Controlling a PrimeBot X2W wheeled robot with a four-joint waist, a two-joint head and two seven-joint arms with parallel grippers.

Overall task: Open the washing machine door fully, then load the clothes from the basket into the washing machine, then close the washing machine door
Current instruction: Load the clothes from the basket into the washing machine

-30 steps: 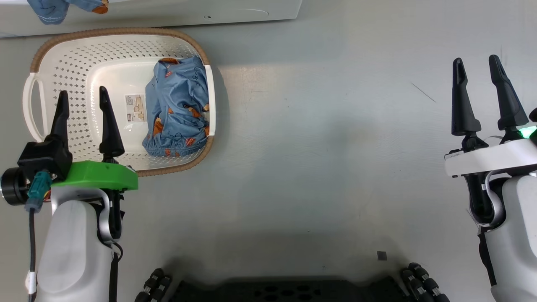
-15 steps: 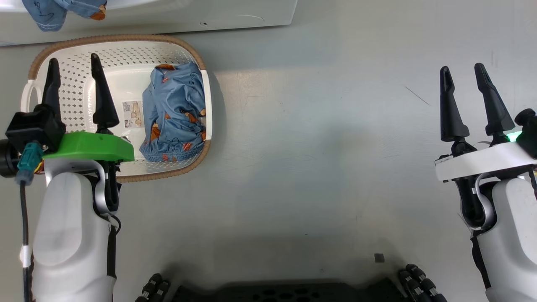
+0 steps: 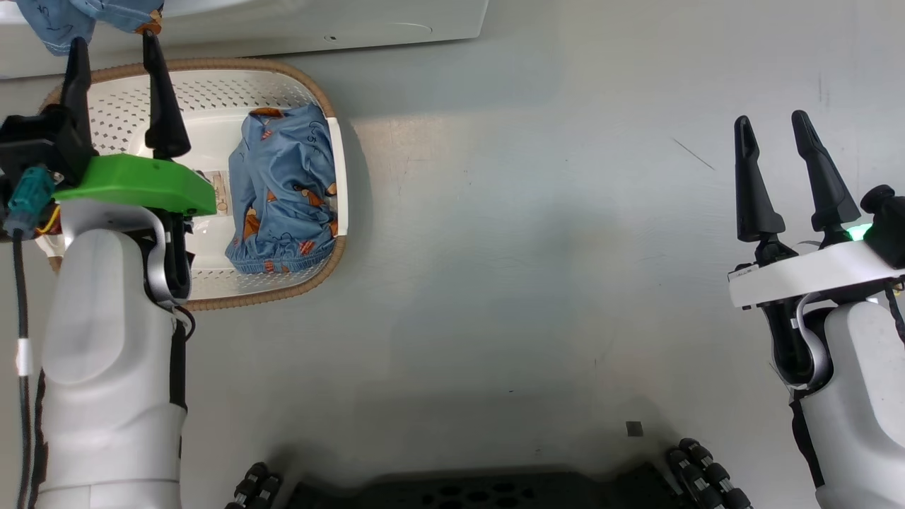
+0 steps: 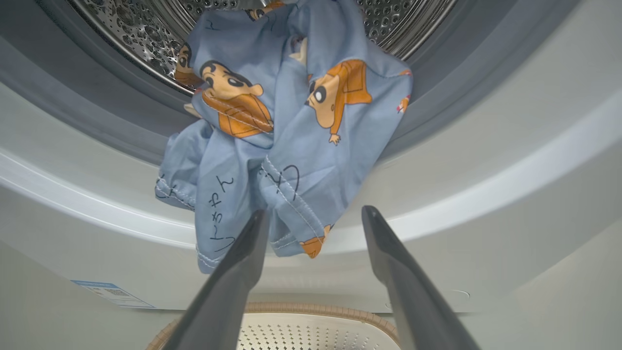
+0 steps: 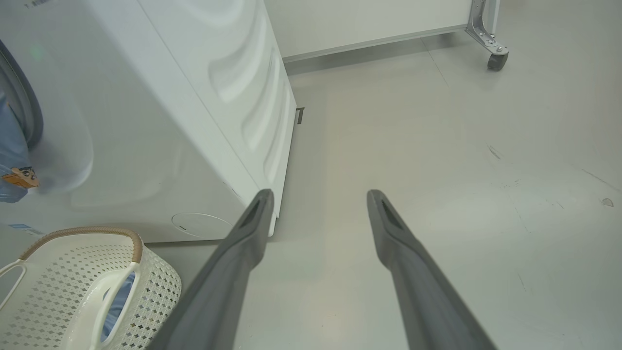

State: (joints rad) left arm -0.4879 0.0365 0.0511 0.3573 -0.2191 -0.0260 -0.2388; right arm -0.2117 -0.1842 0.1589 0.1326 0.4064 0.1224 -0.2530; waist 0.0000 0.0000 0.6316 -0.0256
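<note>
One blue garment [image 4: 291, 121] hangs half out of the drum [image 4: 121, 29], draped over the gasket [image 4: 58, 97] and down the washer [image 4: 486, 204] front. A second garment [image 3: 283, 191] lies bunched at the right end of the basket [image 3: 233, 92]. The left gripper [image 4: 316, 212] has climbed from over the basket's middle to just under the dangling hem, fingers spread and holding nothing. I'd guess it means to tuck that piece in before fetching the other. The right gripper [image 3: 770, 118] has shifted a little left and back over the floor [image 3: 530, 247], well apart from the basket and also spread and empty.
</note>
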